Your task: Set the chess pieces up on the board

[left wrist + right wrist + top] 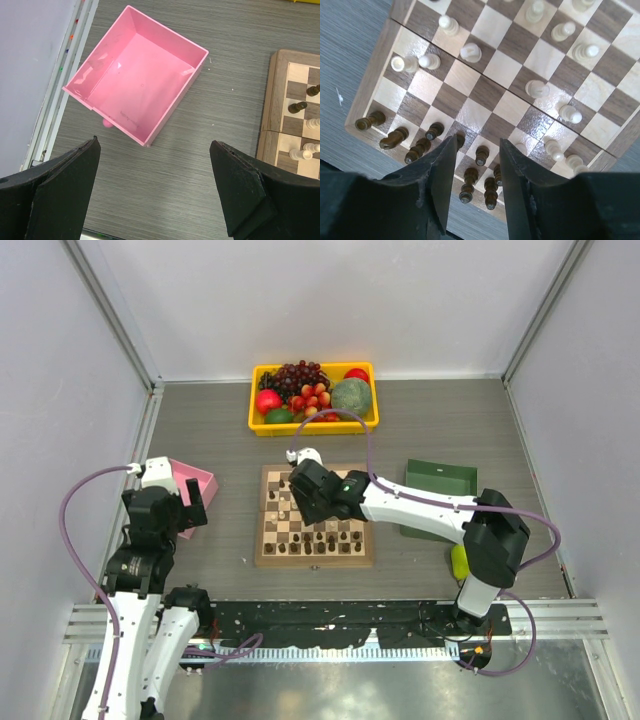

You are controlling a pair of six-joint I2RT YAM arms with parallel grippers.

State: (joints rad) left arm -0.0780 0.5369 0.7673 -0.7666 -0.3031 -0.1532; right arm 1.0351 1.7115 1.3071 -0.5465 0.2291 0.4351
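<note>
The board [261,538] lies in the middle of the table, and its tan border [371,94] shows in the right wrist view. Dark brown chess pieces [395,138] stand along its near edge and cream-white ones [536,88] are scattered further in. My right gripper [478,142] hovers low over the dark rows, open, its fingers standing either side of a dark pawn [481,155] without touching it. From above, the right gripper [297,490] is over about the middle of the board. My left gripper [154,143] is wide open and holds nothing, over bare table left of the board [276,95].
A pink tray [135,75] lies just beyond the left gripper, by the left wall. A green tray [440,495] sits right of the board. A yellow bin [258,422] of fruit stands at the back. A yellow-green object [459,560] lies by the right arm.
</note>
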